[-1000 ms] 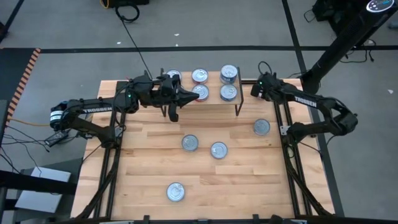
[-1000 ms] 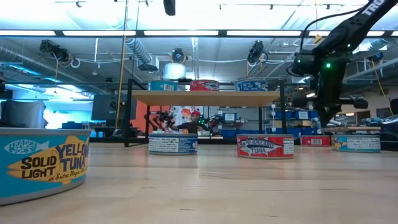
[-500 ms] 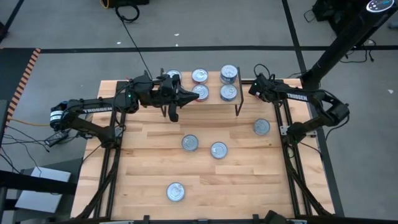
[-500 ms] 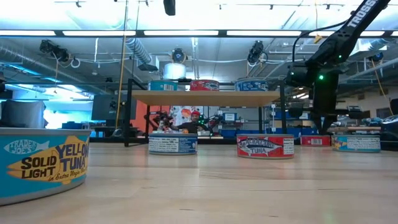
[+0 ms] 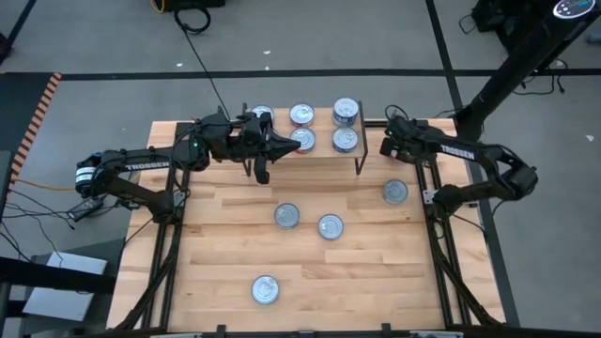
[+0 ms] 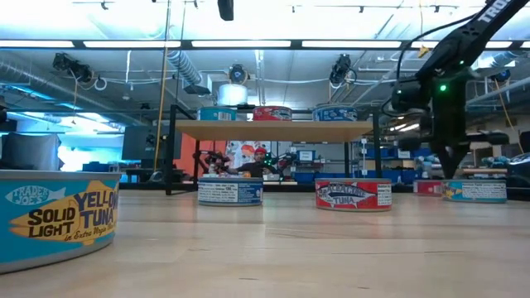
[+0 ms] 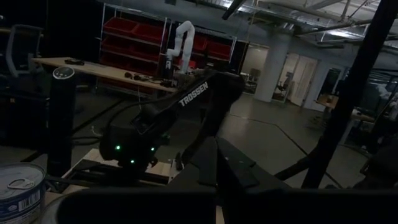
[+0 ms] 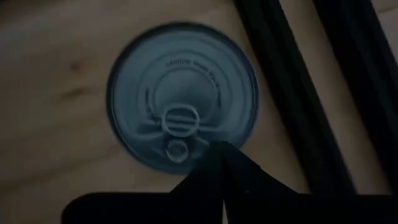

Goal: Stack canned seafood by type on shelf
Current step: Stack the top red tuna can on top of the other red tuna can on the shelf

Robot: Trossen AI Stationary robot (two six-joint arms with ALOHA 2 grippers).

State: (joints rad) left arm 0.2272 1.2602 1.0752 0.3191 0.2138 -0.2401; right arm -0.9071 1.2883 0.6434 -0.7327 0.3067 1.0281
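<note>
The shelf (image 5: 324,155) stands at the table's far edge and carries several cans (image 5: 346,139). My left gripper (image 5: 285,143) reaches level over it from the left, shut, its tips at the rim of one shelf can (image 5: 304,139). My right gripper (image 5: 389,144) is shut and points steeply down, just right of the shelf. In the right wrist view its tips (image 8: 222,152) hang over the rim of a silver-topped can (image 8: 180,93), the one lying on the table right of the shelf (image 5: 395,192). In the low view the gripper (image 6: 454,171) reaches down to about the height of that can's top. My left gripper has its shut fingertips (image 7: 217,168) at the left rim of a can on the shelf. I cannot tell whether they touch it.
Four more cans lie on the table: two at mid-table (image 5: 286,215) (image 5: 330,226), one near the front edge (image 5: 265,289) and one at the right. Black frame rails (image 5: 434,202) run along the table's right side, close to the right arm. Bare wood lies between the cans.
My right gripper has tipped to a steeper downward slant. It dipped toward the shelf's right leg, then swung back toward the table's right edge. It stays shut, now above the can right of the shelf. The cans have not moved.
</note>
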